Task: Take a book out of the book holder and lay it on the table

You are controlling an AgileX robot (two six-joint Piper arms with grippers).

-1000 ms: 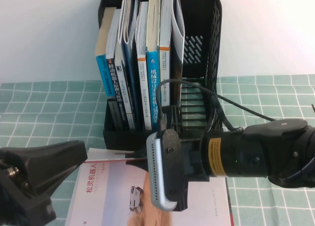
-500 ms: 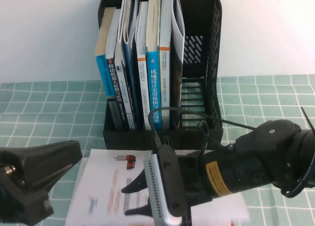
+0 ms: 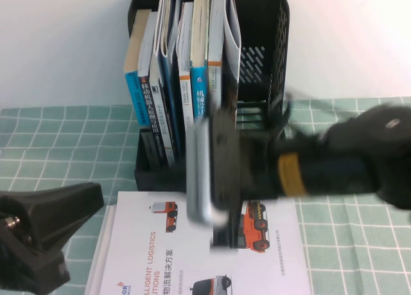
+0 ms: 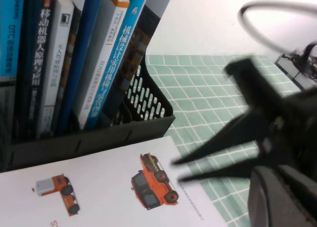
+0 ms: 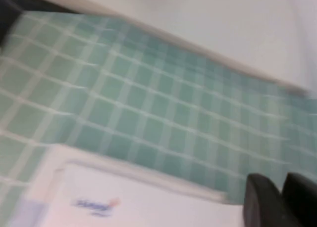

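The book lies flat on the table in front of the book holder, white cover with orange vehicles facing up. It also shows in the left wrist view as the book and in the right wrist view as the book. My right arm hangs blurred above the book's far edge. The right gripper hovers over the book's edge, jaws a little apart with nothing between them. My left gripper hovers at the near left, beside the book.
Several upright books fill the holder's left slots; its right slots stand bare. A white wall rises behind. Green grid cloth shows on both sides of the holder.
The book has gone from the right gripper's hold to lying flat, vehicle cover up. The right gripper opened, narrowed again and lifted up and back toward the holder. The left arm stayed put.
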